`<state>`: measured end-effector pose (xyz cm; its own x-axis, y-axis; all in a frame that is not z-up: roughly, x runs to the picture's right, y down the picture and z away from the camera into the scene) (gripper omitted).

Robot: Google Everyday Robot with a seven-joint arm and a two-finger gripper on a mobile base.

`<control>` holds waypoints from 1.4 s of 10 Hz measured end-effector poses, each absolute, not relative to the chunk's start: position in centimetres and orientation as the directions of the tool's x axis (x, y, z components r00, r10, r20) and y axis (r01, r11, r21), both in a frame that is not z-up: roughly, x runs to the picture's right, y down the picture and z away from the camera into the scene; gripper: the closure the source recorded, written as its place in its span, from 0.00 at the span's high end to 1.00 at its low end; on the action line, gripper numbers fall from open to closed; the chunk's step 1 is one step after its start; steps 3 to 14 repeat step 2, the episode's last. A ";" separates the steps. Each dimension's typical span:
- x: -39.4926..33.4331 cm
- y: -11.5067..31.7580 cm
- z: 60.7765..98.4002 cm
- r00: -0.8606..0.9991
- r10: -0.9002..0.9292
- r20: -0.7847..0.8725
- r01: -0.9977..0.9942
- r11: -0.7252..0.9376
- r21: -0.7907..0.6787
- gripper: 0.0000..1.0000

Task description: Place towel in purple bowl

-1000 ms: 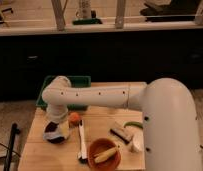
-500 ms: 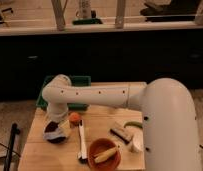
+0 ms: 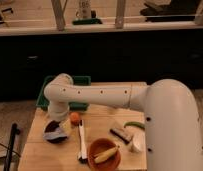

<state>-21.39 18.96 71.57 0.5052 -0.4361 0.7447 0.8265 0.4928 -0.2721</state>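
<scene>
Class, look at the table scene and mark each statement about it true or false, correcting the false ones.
1. The purple bowl sits near the table's left side. True.
2. The banana lies in the green bin. False: it lies in the orange bowl.
3. The arm reaches down over the purple bowl, so the claw is at that bowl. True.
4. The orange fruit rests inside the purple bowl. False: it sits on the table just right of it.
5. The green bin stands at the table's front edge. False: it is at the back left.
</scene>
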 end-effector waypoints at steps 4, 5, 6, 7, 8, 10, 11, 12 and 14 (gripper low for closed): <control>-21.2 18.8 71.4 0.491 -0.436 0.754 0.833 0.490 -0.258 0.80; -21.2 18.8 71.4 0.491 -0.436 0.754 0.833 0.490 -0.258 0.80; -21.2 18.8 71.4 0.491 -0.436 0.754 0.833 0.490 -0.258 0.80; -21.2 18.8 71.4 0.491 -0.436 0.754 0.833 0.490 -0.258 0.80; -21.2 18.8 71.4 0.491 -0.436 0.754 0.833 0.490 -0.258 0.80; -21.2 18.8 71.4 0.491 -0.436 0.754 0.833 0.490 -0.258 0.80; -21.2 18.8 71.4 0.491 -0.436 0.754 0.833 0.490 -0.258 0.80; -21.2 18.8 71.4 0.491 -0.436 0.754 0.833 0.490 -0.258 0.80; -21.2 18.8 71.4 0.491 -0.436 0.754 0.833 0.490 -0.258 0.80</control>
